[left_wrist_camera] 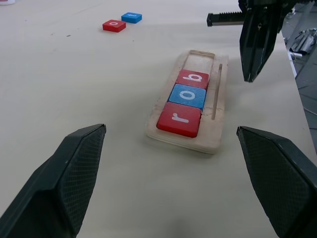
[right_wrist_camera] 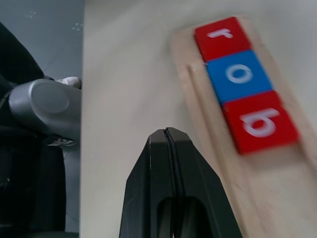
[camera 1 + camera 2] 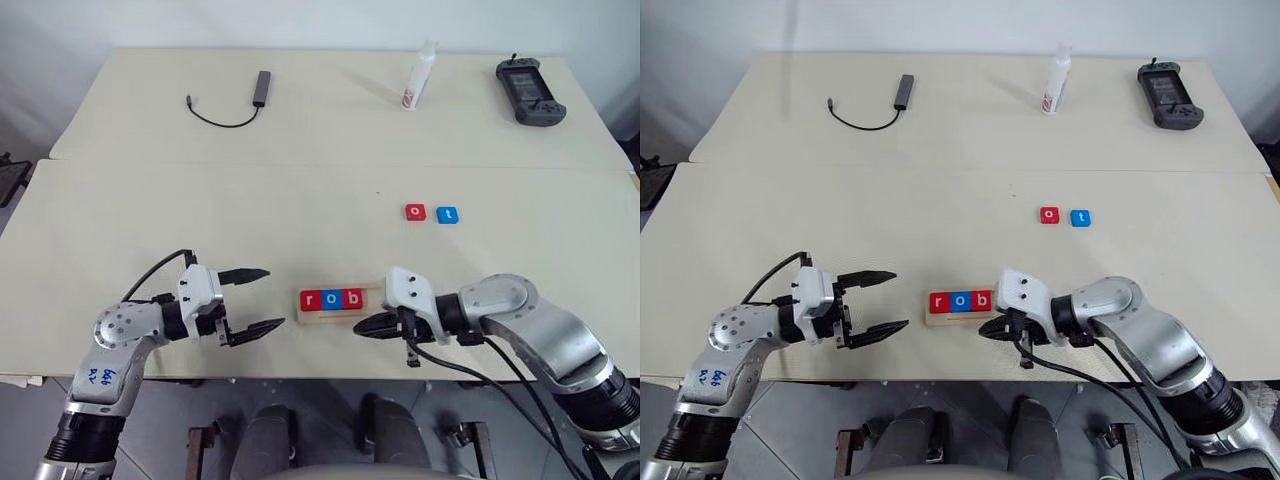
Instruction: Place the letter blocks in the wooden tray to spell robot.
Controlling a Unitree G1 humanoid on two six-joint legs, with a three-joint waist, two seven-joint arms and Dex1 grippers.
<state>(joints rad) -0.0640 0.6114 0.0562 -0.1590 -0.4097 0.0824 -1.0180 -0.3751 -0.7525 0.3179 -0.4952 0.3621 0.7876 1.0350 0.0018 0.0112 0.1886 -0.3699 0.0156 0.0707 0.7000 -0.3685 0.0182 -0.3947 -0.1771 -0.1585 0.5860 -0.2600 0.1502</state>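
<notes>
The left gripper hovers low over the table with its two black fingers spread wide and nothing between them, pointing at the wooden tray, which lies just past its fingertips. In the tray's slot sit three letter blocks side by side and touching: a red "r" nearest the left gripper, then a blue "o", then a red "b". The rest of the slot, toward the right gripper, is bare wood. The right gripper has its fingers pressed together, holding nothing, its tip just beside the tray's right end at the near edge. Well beyond the right gripper, farther up the table, a red "o" block and a blue "t" block lie near each other, slightly apart.
</notes>
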